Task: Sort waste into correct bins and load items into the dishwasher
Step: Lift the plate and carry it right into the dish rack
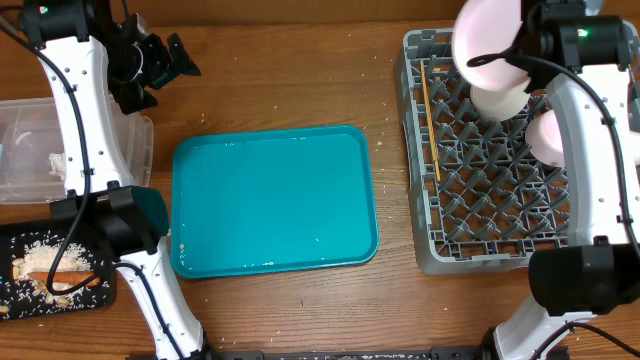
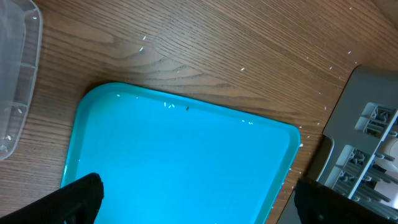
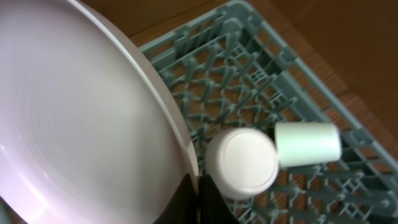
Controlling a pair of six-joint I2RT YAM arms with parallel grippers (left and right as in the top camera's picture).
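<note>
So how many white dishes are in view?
3: a plate in the right gripper over the rack, a cup in the rack just under it, and another dish beside the cup, partly hidden. Others may be hidden.

Grey rack stands at the table's right, its upright pegs in a grid. Thin chopsticks lie lengthwise along its left side. A large white plate is held tilted above its far edge. Below, a white bowl sits upside down among the pegs, a cup on its side just beside it. At left, the clear tub holds white tissue; the black tray nearer the front holds a carrot and pale scraps
</note>
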